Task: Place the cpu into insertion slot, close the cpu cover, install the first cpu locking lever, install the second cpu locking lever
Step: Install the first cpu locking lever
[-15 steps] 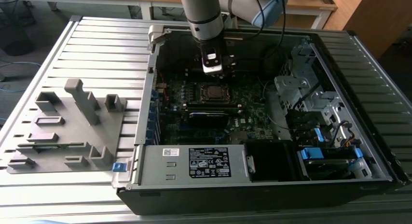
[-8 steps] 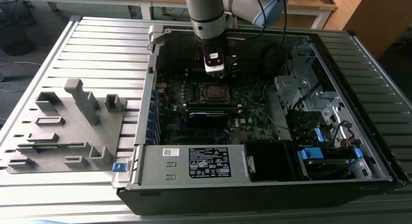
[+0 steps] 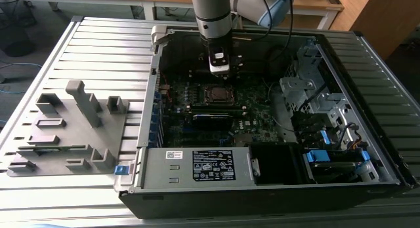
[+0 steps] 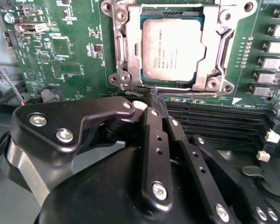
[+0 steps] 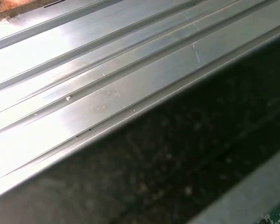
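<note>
— Arm's pose?
— We found the arm [image 3: 213, 12] upright inside the case [image 3: 276, 201], the gripper [image 4: 156, 99] empty, its fingers [image 4: 151, 135] together, poised beside the socket's [image 3: 217, 94] far edge.
— The cpu [image 4: 173, 49]?
— We saw it seated, the cpu cover [image 4: 129, 46] down around it.

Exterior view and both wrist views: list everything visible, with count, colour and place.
table: one, silver ribbed metal, under everything
fixture tray: one, grey, on the exterior view's left
computer case: one, black, open, on the table
motherboard: one, green, inside the case
cpu: one, silver-grey, seated on the motherboard
cpu cover: one, silvery, framing the cpu
memory slots: several, black, beside the cpu cover
arm: one, grey, above the case
gripper: one, black, shut, by the cpu cover's edge
</note>
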